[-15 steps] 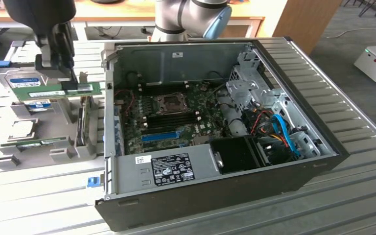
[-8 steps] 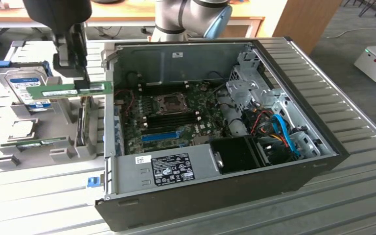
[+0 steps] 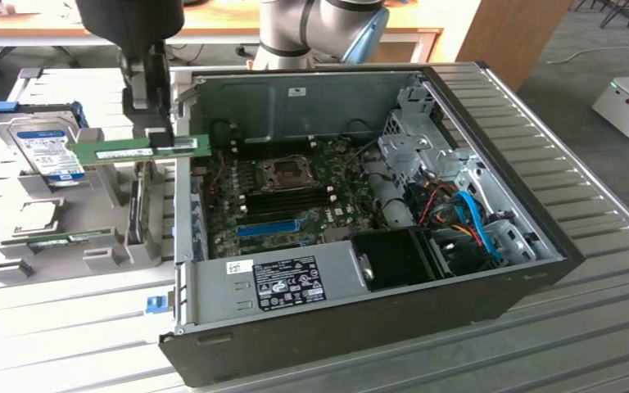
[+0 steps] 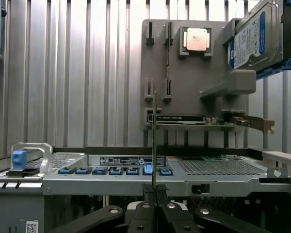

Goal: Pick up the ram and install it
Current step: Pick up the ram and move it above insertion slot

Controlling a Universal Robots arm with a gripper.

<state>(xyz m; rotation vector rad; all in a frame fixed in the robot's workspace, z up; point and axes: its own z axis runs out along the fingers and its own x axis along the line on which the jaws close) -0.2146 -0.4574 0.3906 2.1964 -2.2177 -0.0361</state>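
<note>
Long, thin green circuit-board ram [image 3: 107,152] with white label: hangs level above the grey slotted parts rack [image 3: 96,260], clamped near mid-length in the closed black two-finger gripper [image 3: 147,133], long axis running left to right across the exterior view. Just beside its right end: open black computer case [image 3: 347,340]. Further right and lower, inside: green motherboard [image 3: 326,205], judged rightward of and below the held stick.

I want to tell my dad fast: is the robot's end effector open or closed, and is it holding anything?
End effector: closed, holding the ram by its edge.
</note>
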